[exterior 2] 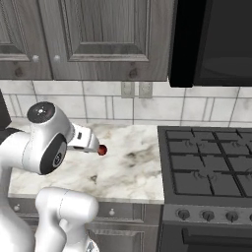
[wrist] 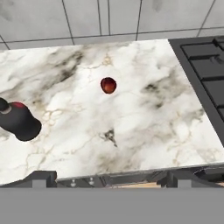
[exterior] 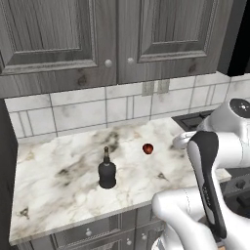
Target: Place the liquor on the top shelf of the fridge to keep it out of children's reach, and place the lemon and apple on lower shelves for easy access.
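The liquor (exterior: pixel 107 170) was seen upright on the marble counter (exterior: pixel 58 185), toward its front middle in the left base view; the stopper was in place, contents could not be told through the near-black body. In the hand view the liquor (wrist: pixel 19 121) was at the left edge, seen from above and partly cut off by the frame. The apple (exterior: pixel 148 148) was set on the same counter, behind and to the right of the bottle, well apart from it, not touching anything. The apple (wrist: pixel 108 85) was near the middle of the hand view, and in the right base view the apple (exterior 2: pixel 102 149) was just showing beyond the arm's white link.

The gripper's fingertips were seen wide apart at the bottom of the hand view, so it was open and not holding anything. The hand camera was held above the counter's front edge, looking down and back toward the wall.

The counter was white marble with dark veining. A black gas stove (exterior 2: pixel 209 167) was fitted flush against its right end, with knobs (exterior 2: pixel 206 215) along its front. A tiled backsplash (exterior: pixel 78 114) was behind the counter, with a wall outlet (exterior 2: pixel 136 89) in it. Grey wood-grain upper cupboards (exterior: pixel 58 34) with round knobs were above, and grey drawers (exterior: pixel 88 233) below the counter edge. A dark appliance (exterior 2: pixel 216 42) was mounted above the stove.
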{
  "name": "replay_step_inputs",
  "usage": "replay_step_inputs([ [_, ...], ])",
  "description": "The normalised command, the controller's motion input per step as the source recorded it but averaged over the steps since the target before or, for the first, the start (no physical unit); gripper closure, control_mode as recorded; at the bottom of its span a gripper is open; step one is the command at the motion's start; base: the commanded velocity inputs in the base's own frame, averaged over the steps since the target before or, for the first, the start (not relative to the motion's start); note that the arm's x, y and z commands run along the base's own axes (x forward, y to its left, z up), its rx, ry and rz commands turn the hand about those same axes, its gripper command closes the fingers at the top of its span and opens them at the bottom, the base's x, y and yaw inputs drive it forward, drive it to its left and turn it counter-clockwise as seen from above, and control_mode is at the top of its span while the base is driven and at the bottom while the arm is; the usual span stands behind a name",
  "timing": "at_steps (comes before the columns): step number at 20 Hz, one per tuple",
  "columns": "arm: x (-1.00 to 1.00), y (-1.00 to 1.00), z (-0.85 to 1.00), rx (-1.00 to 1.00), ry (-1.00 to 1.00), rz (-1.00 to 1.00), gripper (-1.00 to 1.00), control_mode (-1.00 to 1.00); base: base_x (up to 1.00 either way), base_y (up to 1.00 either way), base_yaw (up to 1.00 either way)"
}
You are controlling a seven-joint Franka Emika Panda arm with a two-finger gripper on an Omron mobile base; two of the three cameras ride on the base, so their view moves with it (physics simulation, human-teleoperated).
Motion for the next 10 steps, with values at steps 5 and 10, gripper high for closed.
replay_step_inputs([
  [5, 0.10, 0.00, -0.29, 0.00, 0.00, 0.00, -1.00, -1.00, 0.00, 0.00, 0.00],
  [10, 0.23, 0.07, -0.18, 0.04, 0.00, 0.00, -1.00, -1.00, 0.00, 0.00, 0.00],
])
